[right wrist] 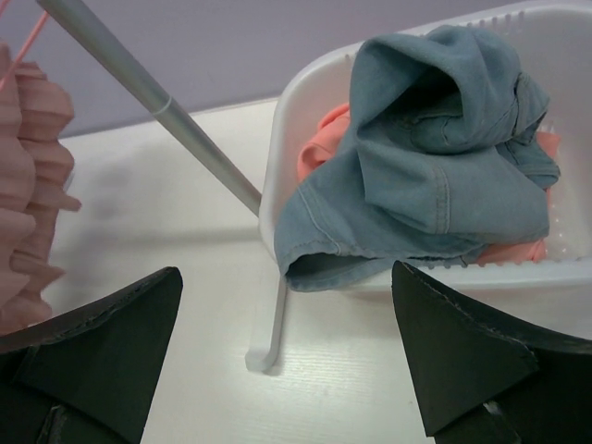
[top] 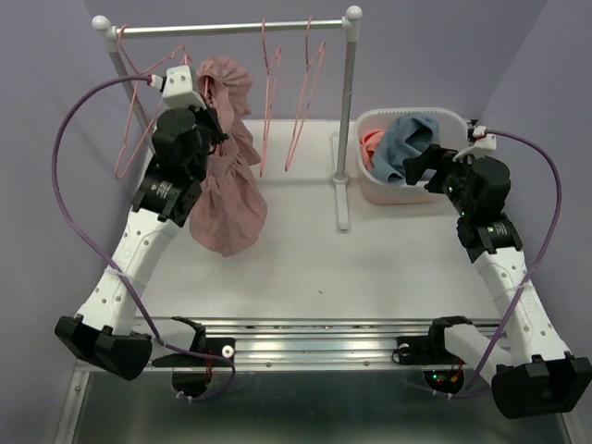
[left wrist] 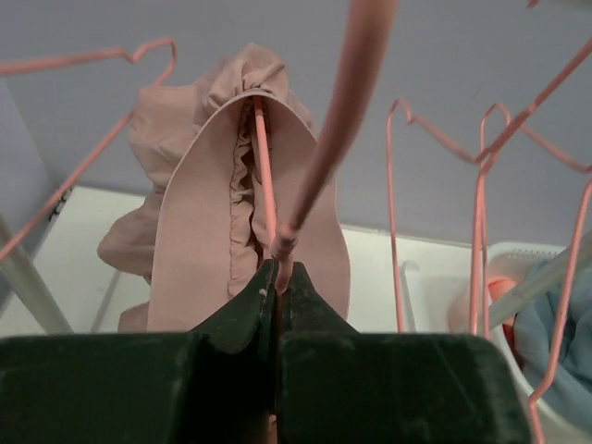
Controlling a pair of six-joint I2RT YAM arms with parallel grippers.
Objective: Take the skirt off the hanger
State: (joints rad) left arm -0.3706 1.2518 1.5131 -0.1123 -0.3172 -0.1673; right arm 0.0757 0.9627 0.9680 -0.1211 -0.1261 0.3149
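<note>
A dusty-pink skirt hangs bunched on a pink wire hanger at the left end of the rack rail. My left gripper is at the skirt's top. In the left wrist view the left gripper is shut on the pink hanger wire, with the skirt's waistband draped over the wire just beyond the fingertips. My right gripper is open and empty beside the white basket. In the right wrist view the right gripper has its jaws wide apart above the table.
Several empty pink hangers hang on the rail, one more at the far left. The rack's right post and foot stand by a white basket holding a blue denim garment and an orange one.
</note>
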